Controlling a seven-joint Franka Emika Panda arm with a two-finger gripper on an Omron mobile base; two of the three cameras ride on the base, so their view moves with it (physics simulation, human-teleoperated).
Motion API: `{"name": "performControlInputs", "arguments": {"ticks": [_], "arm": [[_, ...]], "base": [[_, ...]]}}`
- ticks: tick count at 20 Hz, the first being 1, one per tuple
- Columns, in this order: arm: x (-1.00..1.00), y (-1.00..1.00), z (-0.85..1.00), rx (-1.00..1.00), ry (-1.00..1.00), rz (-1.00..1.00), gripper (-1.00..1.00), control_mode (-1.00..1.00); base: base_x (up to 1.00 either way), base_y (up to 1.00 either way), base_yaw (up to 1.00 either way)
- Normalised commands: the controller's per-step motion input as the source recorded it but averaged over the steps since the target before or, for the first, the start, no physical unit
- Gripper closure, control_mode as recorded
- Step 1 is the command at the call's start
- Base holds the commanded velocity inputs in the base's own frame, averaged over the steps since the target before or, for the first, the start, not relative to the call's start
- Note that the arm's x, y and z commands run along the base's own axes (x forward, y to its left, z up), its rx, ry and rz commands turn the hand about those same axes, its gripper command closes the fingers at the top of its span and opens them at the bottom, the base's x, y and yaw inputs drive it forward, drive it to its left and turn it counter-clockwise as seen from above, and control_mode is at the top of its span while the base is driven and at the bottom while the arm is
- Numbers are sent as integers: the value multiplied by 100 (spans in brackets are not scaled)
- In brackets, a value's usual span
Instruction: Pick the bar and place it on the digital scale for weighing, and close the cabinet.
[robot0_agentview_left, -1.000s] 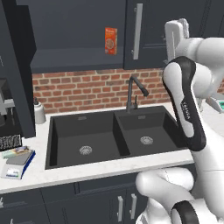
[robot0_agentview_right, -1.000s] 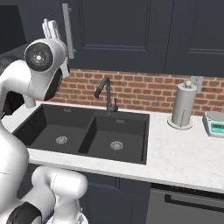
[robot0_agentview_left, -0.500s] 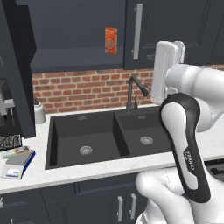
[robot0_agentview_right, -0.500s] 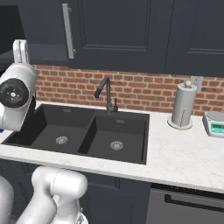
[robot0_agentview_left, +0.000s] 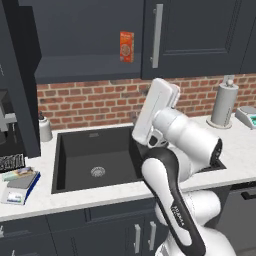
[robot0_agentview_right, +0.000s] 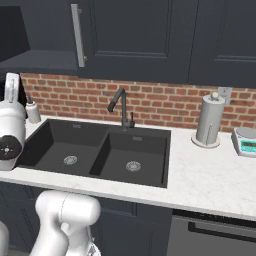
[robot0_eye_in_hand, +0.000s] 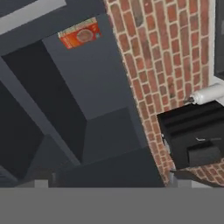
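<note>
The bar (robot0_agentview_left: 19, 173) lies flat on the digital scale (robot0_agentview_left: 20, 183) at the far left of the table (robot0_agentview_left: 45, 200), close to the table's front edge and just left of the sink (robot0_agentview_left: 95, 157) rim. A second small scale with a teal display (robot0_agentview_right: 245, 141) sits at the far right of the table, beside the paper towel roll (robot0_agentview_right: 207, 120) (well apart from the first one).

The cabinet (robot0_agentview_left: 90, 40) stands open: its left door (robot0_agentview_left: 20, 85) swings out toward the camera, its edge hanging over the table above the scale, and the orange box (robot0_agentview_left: 126, 46) stands upright on the exposed shelf near the closed right door with its long silver handle (robot0_agentview_left: 157, 35). The space between the open door's edge and the arm, over the left sink basin, is free.

The arm's white forearm (robot0_agentview_left: 156, 112) slants up over the middle of the sink, below the shelf's front lip. In the hand view the camera looks up into the open cabinet, with the orange box at the top, brick wall to the right, and a black appliance (robot0_eye_in_hand: 194, 133) beside a soap bottle (robot0_eye_in_hand: 210, 93). The tool's fingertips are not clear there, so I cannot tell whether it is open or closed.

Since half a second ago the base views have not shifted, but the forearm has swung lower and leftward, now in front of the faucet.
</note>
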Motion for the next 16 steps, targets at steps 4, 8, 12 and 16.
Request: {"name": "performControlInputs", "arguments": {"ticks": [4,8,12,16], "arm": [[-48,66,-2,18,-19,0,-100,-100],[-39,69,-20,8,-3,1,-100,-100],[-36,75,-28,4,0,3,-100,-100],[-48,82,-13,0,-4,3,-100,-100]], "base": [[0,0,0],[0,0,0],[0,0,0],[0,0,0]]}}
